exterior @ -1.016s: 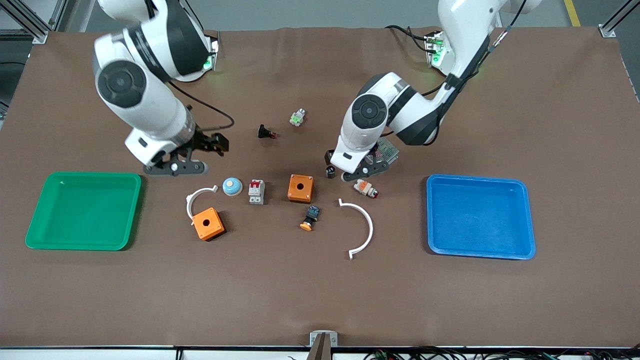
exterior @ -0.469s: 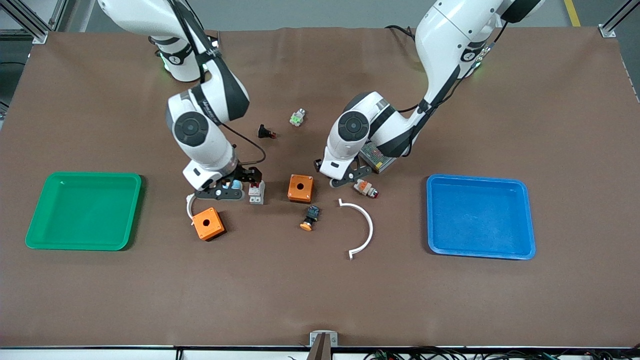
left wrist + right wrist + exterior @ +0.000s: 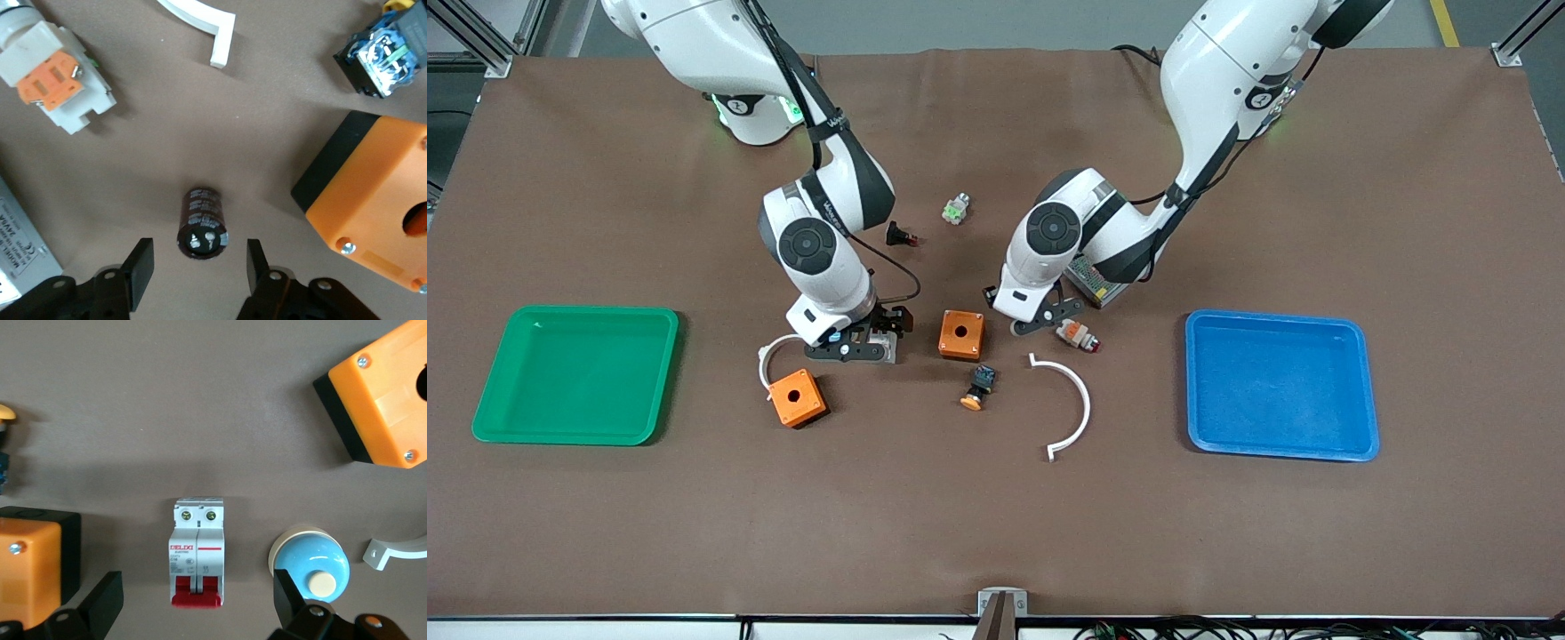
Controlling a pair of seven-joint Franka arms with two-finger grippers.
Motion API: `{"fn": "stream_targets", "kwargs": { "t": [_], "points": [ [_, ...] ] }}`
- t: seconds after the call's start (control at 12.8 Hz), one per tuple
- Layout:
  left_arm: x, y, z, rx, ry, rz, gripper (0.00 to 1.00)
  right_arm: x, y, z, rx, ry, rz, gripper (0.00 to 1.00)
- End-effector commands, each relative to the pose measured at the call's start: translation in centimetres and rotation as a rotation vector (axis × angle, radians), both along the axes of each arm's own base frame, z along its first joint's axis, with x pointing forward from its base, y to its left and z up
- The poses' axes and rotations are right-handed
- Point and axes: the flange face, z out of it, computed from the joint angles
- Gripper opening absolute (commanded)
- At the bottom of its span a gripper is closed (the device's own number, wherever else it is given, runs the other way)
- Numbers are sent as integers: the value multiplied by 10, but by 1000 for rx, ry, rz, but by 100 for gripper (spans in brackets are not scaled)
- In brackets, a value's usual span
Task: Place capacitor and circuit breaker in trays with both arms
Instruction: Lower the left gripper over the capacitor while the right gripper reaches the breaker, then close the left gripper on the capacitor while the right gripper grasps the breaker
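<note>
We log the worktop (image 3: 1227, 551) as matt brown, cloth-like, faintly creased. Capacitor (image 3: 202, 222): glossy black sleeve, black end face with two shiny silvery terminals. Circuit breaker (image 3: 197, 551): smooth white plastic, glossy red levers, metal screws at its 12 o'clock end. Orange box (image 3: 370, 193): satin orange plastic on a matt black base, shiny screws. Blue dome button (image 3: 310, 561): glossy plastic. We see matt black plastic on the left pincer (image 3: 193, 267) and the right pincer (image 3: 197, 603). Trays (image 3: 1280, 384) look like glossy plastic.

Brown-covered table (image 3: 1227, 533), grey floor (image 3: 960, 22) past its edge.
</note>
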Motion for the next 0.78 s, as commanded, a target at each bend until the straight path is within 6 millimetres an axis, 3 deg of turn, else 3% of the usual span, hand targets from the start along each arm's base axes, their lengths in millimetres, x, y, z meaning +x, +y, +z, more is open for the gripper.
{"fn": "stream_targets", "kwargs": {
  "t": [0.0,0.31,0.7],
  "points": [
    [5,-5,-9,-4,-20,17,62,6,4,-11,0,8,-8,99],
    [5,-3,-14,2,-15,17,57,14,8,-25,-6,11,-5,97],
    [5,-2,-18,6,-11,17,48,14,8,-30,-7,12,-6,45]
  ]
}}
